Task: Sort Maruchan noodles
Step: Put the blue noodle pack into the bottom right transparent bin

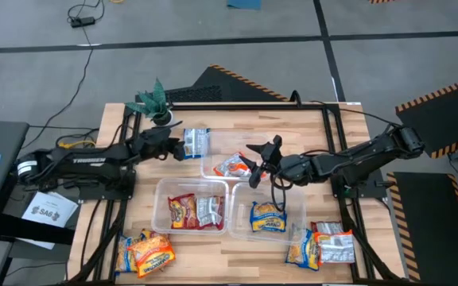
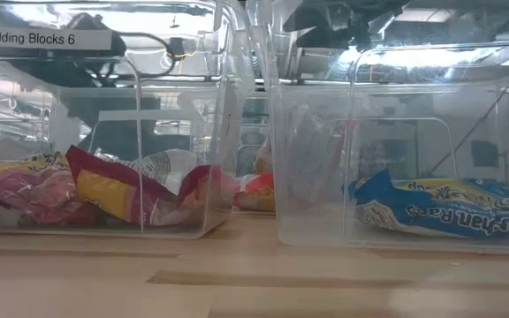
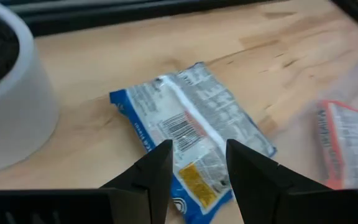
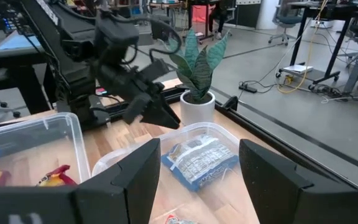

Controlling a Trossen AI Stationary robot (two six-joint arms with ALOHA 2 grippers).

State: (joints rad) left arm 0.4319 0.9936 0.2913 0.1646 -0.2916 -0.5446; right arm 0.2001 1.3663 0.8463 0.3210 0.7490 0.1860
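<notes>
One blue-and-silver packet (image 1: pixel 196 141) matters for the coming move; it lies flat on the bare wood at the far side of the table, outside every tub, just beside the left gripper (image 1: pixel 178 148) and a little ahead of it; in the left wrist view the same packet sits directly beyond and partly beneath the two dark fingers (image 3: pixel 155 177), its long axis running on a slant across the line of the jaws, so we judge a straight descent would bring the fingers down across its width, though we cannot tell whether they touch it yet.

We read the left gripper as partly parted, with a clear gap between its fingers and nothing held; the right gripper (image 1: pixel 258 164) stands partly open and empty above the far tub (image 1: pixel 209 168), over an orange-and-white packet (image 1: pixel 232 165) lying inside that tub.

Nearer by far is the left arm; the right gripper is well apart from the blue-and-silver packet, with the tub's wall between them, so we judge the pick falls to the left.

Other packets rest already in the two near tubs (image 1: pixel 161 213), and loose ones lie at both near corners of the table; a potted plant (image 1: pixel 156 102) stands just behind the left gripper.
</notes>
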